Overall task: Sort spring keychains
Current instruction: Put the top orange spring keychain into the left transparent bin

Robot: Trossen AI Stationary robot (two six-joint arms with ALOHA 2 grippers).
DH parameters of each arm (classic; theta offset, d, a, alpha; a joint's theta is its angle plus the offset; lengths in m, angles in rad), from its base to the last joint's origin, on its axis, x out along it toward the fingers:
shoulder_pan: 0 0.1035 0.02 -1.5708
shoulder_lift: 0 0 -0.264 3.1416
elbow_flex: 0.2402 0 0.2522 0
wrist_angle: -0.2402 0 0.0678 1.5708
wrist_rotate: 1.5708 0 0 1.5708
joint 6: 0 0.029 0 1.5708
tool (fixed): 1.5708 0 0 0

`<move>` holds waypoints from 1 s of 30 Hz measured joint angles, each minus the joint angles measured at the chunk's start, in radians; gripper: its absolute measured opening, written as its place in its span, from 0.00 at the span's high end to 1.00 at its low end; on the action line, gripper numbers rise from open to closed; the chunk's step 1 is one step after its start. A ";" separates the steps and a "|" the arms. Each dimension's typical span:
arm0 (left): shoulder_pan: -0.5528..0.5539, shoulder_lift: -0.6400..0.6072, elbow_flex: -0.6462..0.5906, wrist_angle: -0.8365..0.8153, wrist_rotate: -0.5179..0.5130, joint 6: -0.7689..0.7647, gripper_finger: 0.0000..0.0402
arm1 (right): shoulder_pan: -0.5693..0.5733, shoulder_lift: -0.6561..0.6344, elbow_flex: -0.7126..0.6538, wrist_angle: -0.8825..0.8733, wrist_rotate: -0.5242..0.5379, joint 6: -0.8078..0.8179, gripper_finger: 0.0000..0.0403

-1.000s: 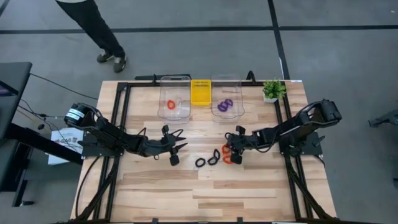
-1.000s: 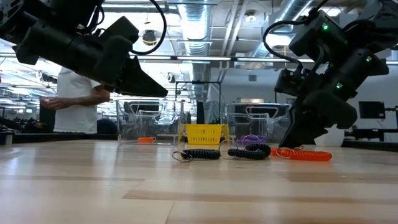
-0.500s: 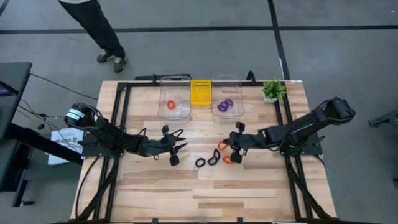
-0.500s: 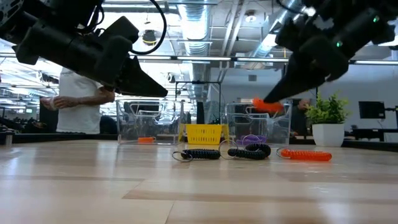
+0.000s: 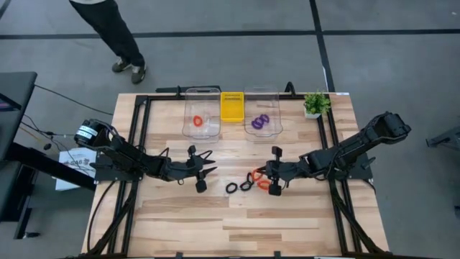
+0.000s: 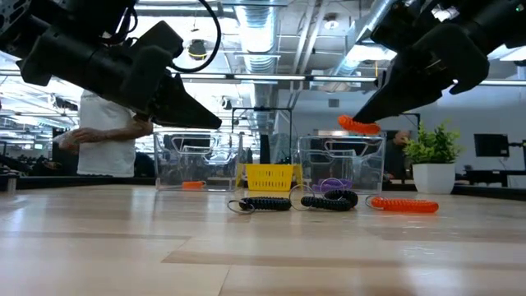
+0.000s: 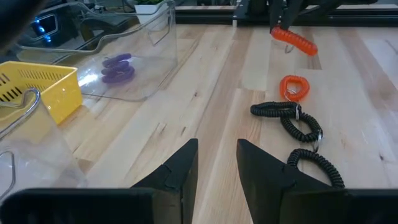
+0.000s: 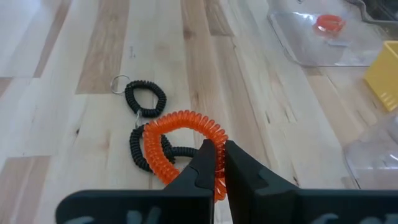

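Observation:
My right gripper (image 5: 263, 178) (image 6: 362, 118) hangs above the middle of the table, shut on an orange-red spring keychain (image 6: 358, 125) (image 7: 293, 40). A second orange-red keychain (image 5: 263, 185) (image 6: 403, 205) lies flat on the wood just below it. Three black keychains (image 5: 231, 188) (image 5: 246, 184) (image 8: 146, 96) lie flat to its left. My left gripper (image 5: 205, 173) (image 7: 214, 167) waits open, raised over the table left of the black ones. One orange-red keychain (image 5: 198, 120) lies in the left clear bin and purple keychains (image 5: 260, 122) lie in the right clear bin. My right gripper pinches the orange-red keychain's coil (image 8: 214, 163) between its two fingers at one spot of the loop. The fingers slant down from the table's right side. The loop (image 8: 180, 134) is lifted clear of the table and sticks out ahead of the fingertips.
Two clear bins (image 5: 201, 96) (image 5: 261, 93) stand at the far edge with a yellow basket (image 5: 231, 106) between them. A small potted plant (image 5: 314, 104) stands at the far right corner. A person (image 6: 103, 136) stands beyond the table's far left.
My right gripper, down at the table a second ago, has risen with one orange-red keychain, which is now lifted clear. It then drifted slightly toward the near edge. The other orange-red keychain and the black ones have stayed where they were.

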 joint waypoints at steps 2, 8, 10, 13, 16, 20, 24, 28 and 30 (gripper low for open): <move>0.000 0.000 0.000 0.000 0.000 0.000 0.73 | 0.000 0.000 0.000 0.005 0.000 0.000 0.99; 0.000 0.000 0.000 0.000 0.000 0.000 0.73 | 0.000 0.000 0.002 0.007 -0.001 -0.001 0.99; 0.000 0.000 0.000 0.000 0.000 0.000 0.73 | 0.000 0.000 0.002 0.007 -0.001 -0.001 0.99; 0.000 0.000 0.000 0.000 0.000 0.000 0.73 | 0.000 0.000 0.002 0.007 -0.001 -0.001 0.99; 0.000 0.000 0.000 0.000 0.000 0.000 0.73 | 0.000 0.000 0.002 0.006 -0.002 -0.001 0.99; 0.000 0.000 0.000 0.003 0.000 0.001 0.73 | 0.000 0.000 0.002 0.007 -0.004 -0.001 0.98; 0.000 0.000 0.000 0.008 0.000 0.001 0.73 | 0.000 0.000 0.002 0.007 -0.004 0.001 0.98; 0.000 0.000 0.000 0.014 0.000 0.001 0.73 | 0.000 0.000 0.002 0.030 -0.004 0.000 0.98; 0.000 0.000 0.000 0.016 0.000 0.001 0.73 | 0.000 0.000 0.002 0.044 -0.004 0.000 0.98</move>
